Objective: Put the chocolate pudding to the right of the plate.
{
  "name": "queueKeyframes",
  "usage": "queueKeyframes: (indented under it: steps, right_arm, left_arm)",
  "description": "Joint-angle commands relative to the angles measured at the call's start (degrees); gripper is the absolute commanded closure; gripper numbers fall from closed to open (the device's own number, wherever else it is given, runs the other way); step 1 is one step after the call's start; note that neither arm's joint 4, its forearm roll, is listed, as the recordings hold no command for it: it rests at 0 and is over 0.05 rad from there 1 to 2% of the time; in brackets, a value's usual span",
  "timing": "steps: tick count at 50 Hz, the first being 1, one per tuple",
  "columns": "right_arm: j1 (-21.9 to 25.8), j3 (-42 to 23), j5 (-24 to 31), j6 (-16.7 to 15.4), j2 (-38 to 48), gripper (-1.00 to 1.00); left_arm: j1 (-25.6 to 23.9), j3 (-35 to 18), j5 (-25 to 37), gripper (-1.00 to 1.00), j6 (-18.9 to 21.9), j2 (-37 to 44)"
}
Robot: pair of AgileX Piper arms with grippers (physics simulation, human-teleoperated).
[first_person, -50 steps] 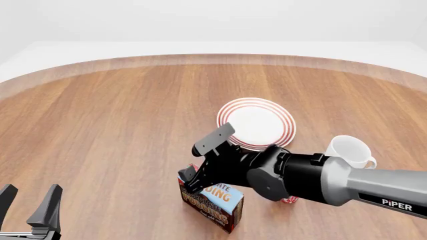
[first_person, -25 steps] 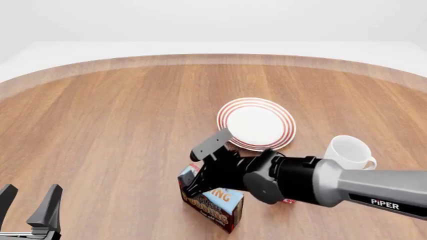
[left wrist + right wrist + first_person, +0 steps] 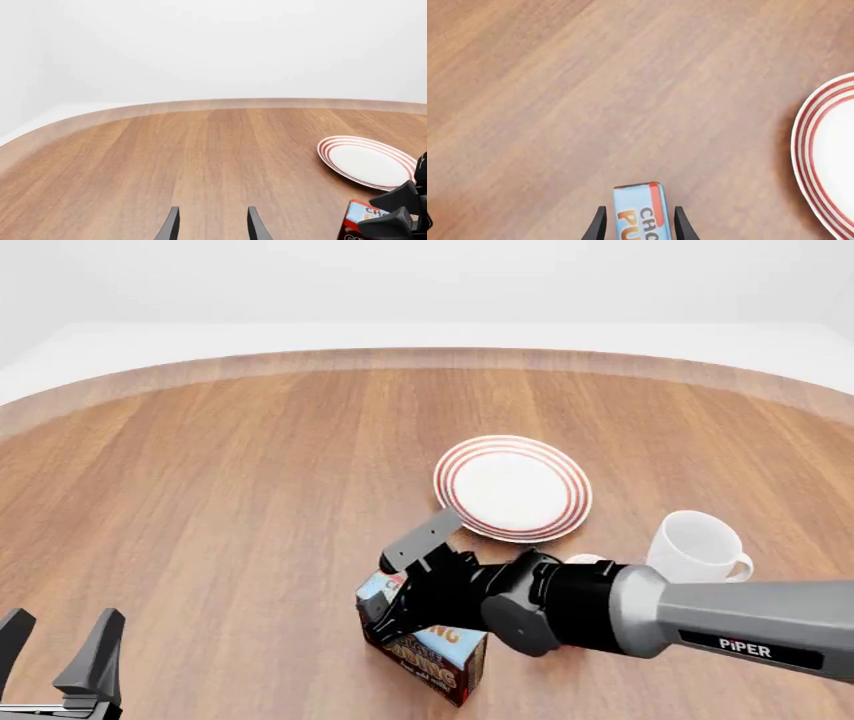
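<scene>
The chocolate pudding (image 3: 424, 648) is a small carton with a light-blue top and dark brown sides, standing on the table in front of the plate and a little to its left. The plate (image 3: 514, 488) is white with red rings. My right gripper (image 3: 387, 585) is open and lowered over the carton's far end. In the right wrist view the carton (image 3: 639, 209) lies between the two fingers (image 3: 599, 225) with a small gap on each side. My left gripper (image 3: 60, 652) is open and empty at the front left corner. The left wrist view shows the plate (image 3: 367, 162) and the carton (image 3: 363, 216).
A plain white mug (image 3: 697, 545) stands to the right of the plate and a little nearer, beside the right arm (image 3: 641, 610). The arm hides the table just behind it. Bare wood spans the left and far table (image 3: 240, 470).
My right gripper has come down and nearer, so its fingers now straddle the top of the pudding carton. The carton, plate and left gripper have not moved.
</scene>
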Motion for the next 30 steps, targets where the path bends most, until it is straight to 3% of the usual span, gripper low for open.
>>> queueKeyframes:
  steps: [1, 11, 12, 30]
  right_arm:
    - [0.2, 0.2, -0.8, 0.5, 1.0, -1.00]
    - [0.4, 0.4, -1.1, 0.9, 1.2, -1.00]
    - [0.4, 0.4, -1.1, 0.9, 1.2, 1.00]
    - [-0.3, -0.6, 1.1, 0.0, -1.0, 1.00]
  left_arm:
    - [0.0, 0.0, 0.0, -1.00, 0.0, 0.0]
    - [0.0, 0.0, 0.0, -1.00, 0.0, 0.0]
    - [0.0, 0.0, 0.0, -1.00, 0.0, 0.0]
    - [0.0, 0.0, 0.0, -1.00, 0.0, 0.0]
